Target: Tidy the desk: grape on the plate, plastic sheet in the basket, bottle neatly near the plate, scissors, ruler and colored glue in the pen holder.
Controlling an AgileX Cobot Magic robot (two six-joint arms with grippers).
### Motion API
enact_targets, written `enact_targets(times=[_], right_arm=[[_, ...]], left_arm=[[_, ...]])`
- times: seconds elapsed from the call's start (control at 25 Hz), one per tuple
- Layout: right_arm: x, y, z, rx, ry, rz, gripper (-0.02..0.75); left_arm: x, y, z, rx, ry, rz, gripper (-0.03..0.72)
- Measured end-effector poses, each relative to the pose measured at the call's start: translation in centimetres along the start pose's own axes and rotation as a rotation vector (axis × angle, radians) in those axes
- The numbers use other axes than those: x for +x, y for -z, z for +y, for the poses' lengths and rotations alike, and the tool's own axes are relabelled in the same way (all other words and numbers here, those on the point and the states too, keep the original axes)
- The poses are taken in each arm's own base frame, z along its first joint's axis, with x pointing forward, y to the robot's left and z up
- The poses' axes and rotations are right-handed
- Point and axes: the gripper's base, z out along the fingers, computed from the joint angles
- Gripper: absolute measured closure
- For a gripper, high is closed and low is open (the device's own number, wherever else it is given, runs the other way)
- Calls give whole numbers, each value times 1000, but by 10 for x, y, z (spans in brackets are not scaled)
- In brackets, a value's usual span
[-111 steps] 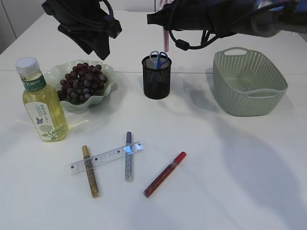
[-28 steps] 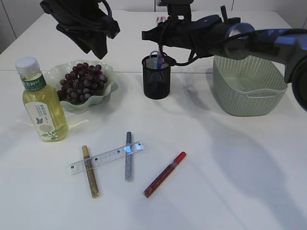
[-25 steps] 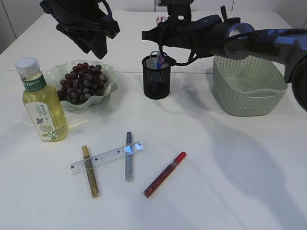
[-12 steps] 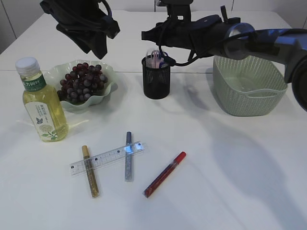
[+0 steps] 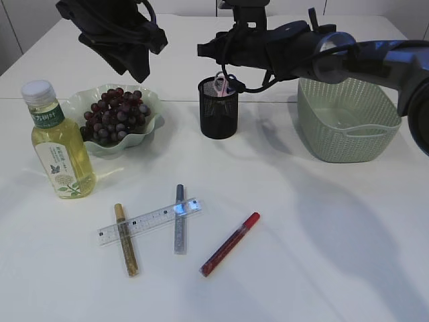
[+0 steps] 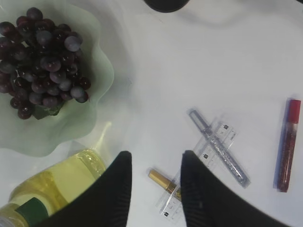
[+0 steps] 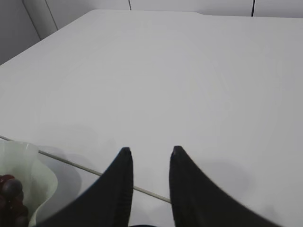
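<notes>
Right pincer (image 7: 148, 150) is spread and empty above the pen holder (image 5: 218, 109), where pink scissors are seen. Left pincer (image 6: 154, 161) is spread, empty. Ruler (image 5: 149, 221) lies on surface (image 5: 315, 241).

Empty right claw (image 7: 149, 150), fingers (image 7: 122, 182) parted above white table (image 7: 199, 80); plate (image 7: 35, 184) of grapes (image 7: 12, 194) lower left.
</notes>
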Motion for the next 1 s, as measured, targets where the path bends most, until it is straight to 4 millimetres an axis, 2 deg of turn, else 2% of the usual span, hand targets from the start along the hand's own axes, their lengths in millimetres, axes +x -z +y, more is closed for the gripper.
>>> enact_targets(times=[0.24,0.44,0.6,0.84,1.0], right_arm=[[-1,1,4,-41,0,12,501],[-22,13,2,-74,9,-15,500],[-34,24,-5,-183,4,9,500],[-27,38,-29,-338,-59,168,500],[-21,50,-35,-394,-77,327,500]], left_arm=[[0,0,2,-21,-7,0,432],[0,0,3,-37,-12,1,432],[0,0,4,-43,-15,-1,432],[0,0,4,-43,-15,-3,432],[0,0,4,-45,-15,-5,432]])
